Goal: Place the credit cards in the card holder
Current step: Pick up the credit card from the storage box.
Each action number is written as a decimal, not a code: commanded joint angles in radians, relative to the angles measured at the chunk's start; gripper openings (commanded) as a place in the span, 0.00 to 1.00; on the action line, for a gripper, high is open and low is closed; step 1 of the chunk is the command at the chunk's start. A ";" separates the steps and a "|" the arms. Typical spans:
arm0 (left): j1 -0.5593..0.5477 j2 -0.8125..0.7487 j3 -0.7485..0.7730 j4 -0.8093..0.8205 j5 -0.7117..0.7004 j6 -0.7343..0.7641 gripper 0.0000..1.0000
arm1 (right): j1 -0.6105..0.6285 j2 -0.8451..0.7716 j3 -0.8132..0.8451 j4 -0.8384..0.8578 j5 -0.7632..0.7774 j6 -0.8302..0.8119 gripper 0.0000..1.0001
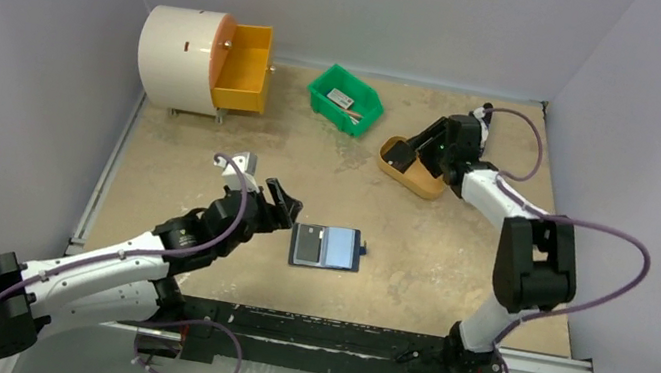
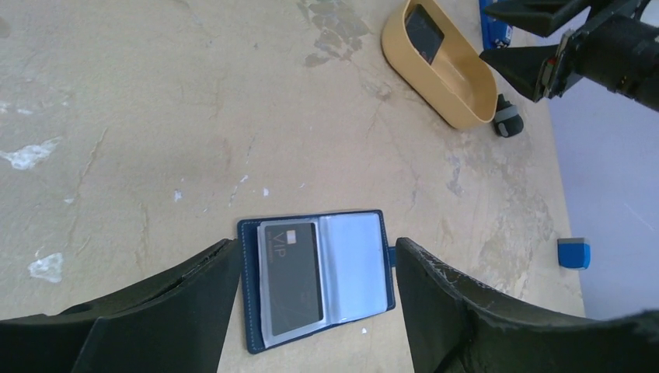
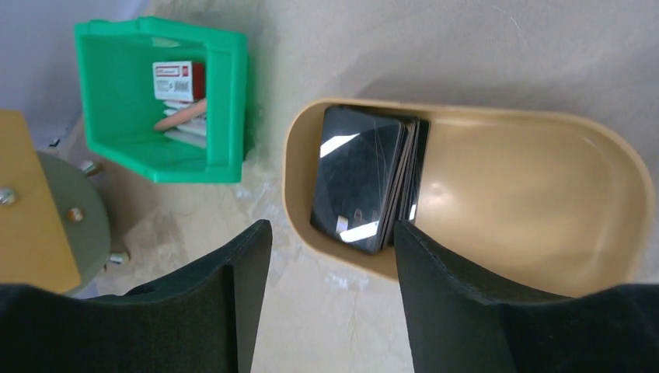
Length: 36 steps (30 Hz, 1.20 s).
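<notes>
reading "vip" only at left wrist: card [image 2: 291, 276] inside card holder [image 2: 249, 289]

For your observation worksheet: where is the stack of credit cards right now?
The card stack sits in the tan tray, far right in the top view, beside the green bin.

Bare worktop [image 1: 437, 255] lay on every side of the open card holder [image 1: 326, 247]. The left pincer [image 1: 283, 201] stood close beside it, fingers spread and gripping nothing. The stretch from the holder to the tan tray [image 3: 513, 202] was unobstructed. The right pincer [image 3: 330, 233] hung parted over the card stack [image 3: 361, 179], which the tray's wall hemmed in at one end. A green bin [image 3: 225, 101] stood just beside the tray. The white drum [image 1: 181, 55] sat well apart.
</notes>
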 commanded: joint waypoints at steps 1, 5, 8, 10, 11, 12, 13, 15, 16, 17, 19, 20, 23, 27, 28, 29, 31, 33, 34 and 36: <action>-0.004 -0.048 -0.035 0.007 -0.015 -0.016 0.72 | -0.004 0.102 0.123 -0.026 -0.001 0.003 0.63; -0.005 -0.050 -0.046 0.002 -0.026 -0.030 0.73 | -0.003 0.173 0.158 -0.031 -0.006 -0.008 0.61; -0.004 -0.037 -0.046 0.003 -0.029 -0.034 0.73 | -0.002 0.215 0.186 -0.054 -0.018 -0.009 0.60; -0.005 -0.028 -0.042 0.000 -0.032 -0.037 0.73 | -0.003 0.228 0.195 -0.062 -0.015 -0.009 0.60; -0.005 -0.025 -0.041 0.003 -0.033 -0.038 0.73 | -0.002 0.234 0.196 -0.062 -0.010 -0.007 0.60; -0.005 -0.021 -0.041 0.007 -0.033 -0.038 0.73 | -0.003 0.239 0.195 -0.059 -0.009 -0.007 0.61; -0.005 -0.020 -0.043 0.009 -0.033 -0.041 0.72 | -0.002 0.244 0.196 -0.057 -0.007 -0.006 0.61; -0.005 -0.012 -0.044 0.012 -0.033 -0.044 0.72 | -0.002 0.256 0.199 -0.060 -0.002 -0.006 0.60; -0.005 -0.007 -0.043 0.012 -0.033 -0.047 0.72 | -0.002 0.262 0.200 -0.063 -0.003 -0.006 0.60; -0.004 -0.002 -0.043 0.011 -0.033 -0.047 0.72 | -0.001 0.265 0.200 -0.065 -0.005 -0.006 0.59; -0.005 0.004 -0.042 0.011 -0.031 -0.049 0.72 | -0.003 0.267 0.194 -0.060 -0.009 -0.009 0.58; -0.005 0.006 -0.042 0.010 -0.031 -0.052 0.72 | -0.003 0.269 0.191 -0.057 -0.011 -0.009 0.57; -0.005 0.007 -0.043 0.011 -0.034 -0.053 0.71 | -0.002 0.271 0.185 -0.056 -0.013 -0.010 0.54; -0.004 0.014 -0.044 0.007 -0.039 -0.060 0.70 | -0.003 0.272 0.176 -0.063 -0.031 -0.012 0.49; -0.005 0.015 -0.046 0.007 -0.039 -0.062 0.70 | -0.003 0.270 0.171 -0.065 -0.032 -0.012 0.48; -0.004 0.015 -0.046 0.004 -0.039 -0.064 0.70 | -0.003 0.270 0.169 -0.068 -0.032 -0.011 0.47; -0.005 0.014 -0.047 0.004 -0.041 -0.065 0.70 | -0.002 0.268 0.163 -0.073 -0.032 -0.010 0.45; -0.004 0.012 -0.047 0.002 -0.041 -0.064 0.70 | -0.002 0.265 0.158 -0.071 -0.032 -0.009 0.44; -0.004 0.012 -0.047 0.002 -0.041 -0.066 0.70 | -0.003 0.263 0.156 -0.072 -0.032 -0.011 0.44; -0.004 0.014 -0.048 0.001 -0.041 -0.066 0.70 | -0.003 0.260 0.150 -0.073 -0.032 -0.011 0.43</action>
